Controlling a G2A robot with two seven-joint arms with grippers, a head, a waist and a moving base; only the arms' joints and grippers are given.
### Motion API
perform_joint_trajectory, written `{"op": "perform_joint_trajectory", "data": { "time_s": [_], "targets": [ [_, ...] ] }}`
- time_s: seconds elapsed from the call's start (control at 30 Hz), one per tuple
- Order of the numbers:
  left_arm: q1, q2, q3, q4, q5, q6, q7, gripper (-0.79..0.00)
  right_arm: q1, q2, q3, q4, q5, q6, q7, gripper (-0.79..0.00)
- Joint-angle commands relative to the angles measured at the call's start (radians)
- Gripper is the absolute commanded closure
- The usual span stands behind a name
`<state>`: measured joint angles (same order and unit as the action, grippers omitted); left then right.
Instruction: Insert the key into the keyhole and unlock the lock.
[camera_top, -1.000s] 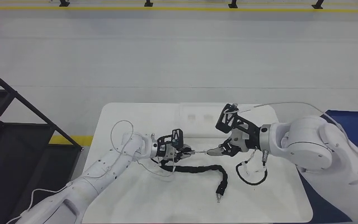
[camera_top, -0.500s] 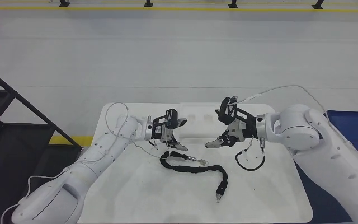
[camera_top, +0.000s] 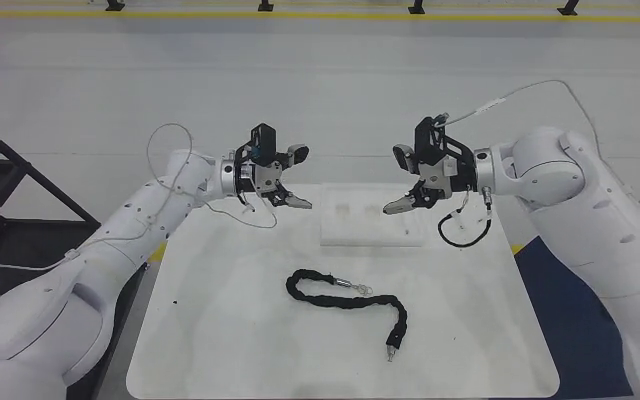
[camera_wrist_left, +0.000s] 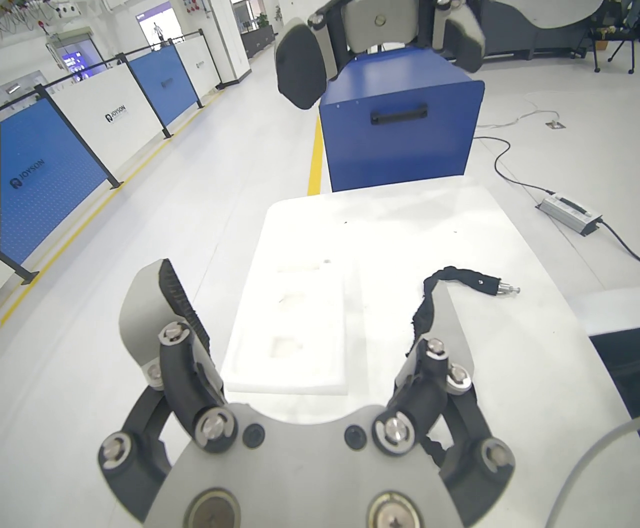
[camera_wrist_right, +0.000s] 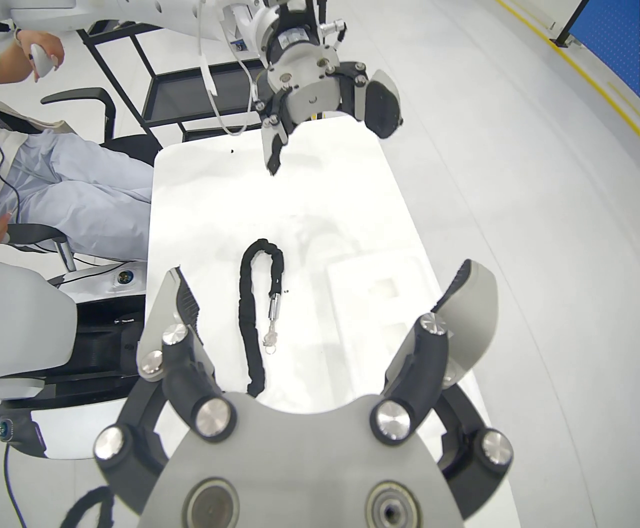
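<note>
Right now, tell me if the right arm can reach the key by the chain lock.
Probably yes. The right pincer hangs open and empty over the foam block; the key lies uncovered at the chain lock's metal end, with the left pincer away at the table's far edge.

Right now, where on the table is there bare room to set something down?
Free: the near strip of table between chain and near edge, and the margins either side of the chain. The far left corner beside the tray is bare, under the open left gripper. Crowded: the middle, with the chain, and the far middle, with tray and right gripper.
</note>
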<state>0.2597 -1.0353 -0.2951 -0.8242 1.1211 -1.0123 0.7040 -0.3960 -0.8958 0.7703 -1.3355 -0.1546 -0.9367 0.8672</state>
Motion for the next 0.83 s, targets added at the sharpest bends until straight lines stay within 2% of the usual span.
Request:
{"op": "perform_joint_trajectory", "data": {
  "time_s": [0.0,0.07,0.43,0.8],
  "targets": [
    [-0.058,0.021,0.075,0.023,-0.043,0.0,0.016,-0.785,0.036,-0.007,-0.009,0.031,0.012,-0.007,0.009,-0.785],
    [-0.099,0.036,0.125,0.031,-0.09,0.0,0.035,-0.785,0.063,-0.012,-0.019,0.051,0.018,-0.012,0.004,-0.785],
    [-0.192,0.104,0.125,-0.052,-0.309,0.0,-0.092,-0.785,0.151,-0.03,-0.077,0.127,0.014,-0.065,-0.048,-0.785],
    [-0.193,0.106,0.125,-0.055,-0.314,0.0,-0.099,-0.785,0.151,-0.03,-0.077,0.127,0.014,-0.064,-0.048,-0.784]
  ]
}}
